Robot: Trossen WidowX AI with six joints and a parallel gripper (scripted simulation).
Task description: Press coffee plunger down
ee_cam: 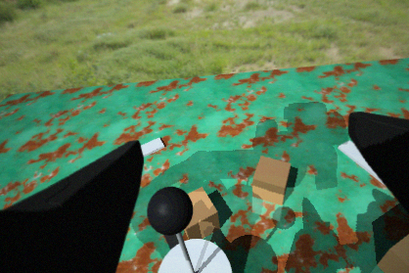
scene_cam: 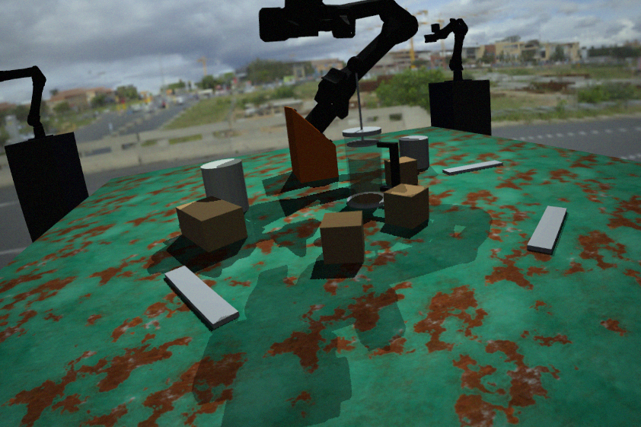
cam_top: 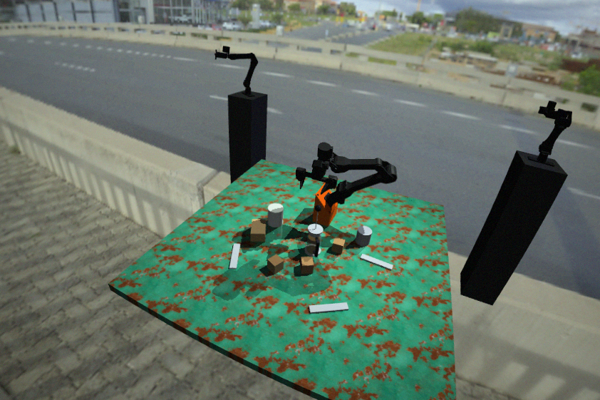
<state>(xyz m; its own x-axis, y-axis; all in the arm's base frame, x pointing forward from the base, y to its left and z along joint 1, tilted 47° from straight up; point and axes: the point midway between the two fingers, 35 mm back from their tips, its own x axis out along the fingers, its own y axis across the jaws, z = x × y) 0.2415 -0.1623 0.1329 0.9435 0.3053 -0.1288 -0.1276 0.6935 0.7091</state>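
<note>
The coffee press has a clear glass body (cam_top: pixel 313 247) (scene_cam: pixel 363 171), a white lid (cam_top: pixel 314 229) (scene_cam: pixel 361 131) (ee_cam: pixel 198 259) and a black side handle (scene_cam: pixel 394 165). It stands upright. Its plunger is up: the black knob (cam_top: pixel 317 208) (scene_cam: pixel 355 64) (ee_cam: pixel 169 210) sits on a thin rod high above the lid. My gripper (cam_top: pixel 315 182) (scene_cam: pixel 305 27) (ee_cam: pixel 244 136) is open and empty, higher than the knob and off to its left in the exterior view. In the wrist view the knob shows low in the frame, nearer the left finger. The press's base is out of the wrist view.
Several brown blocks (cam_top: pixel 275 264) (scene_cam: pixel 342 237) (ee_cam: pixel 271 179) stand close around the press. A white cylinder (cam_top: pixel 275 215) (scene_cam: pixel 224 183) and a grey cylinder (cam_top: pixel 363 236) (scene_cam: pixel 414 153) flank it. White strips (cam_top: pixel 328 307) (scene_cam: pixel 201 297) lie farther out. The orange arm base (cam_top: pixel 325 209) (scene_cam: pixel 312 154) is behind.
</note>
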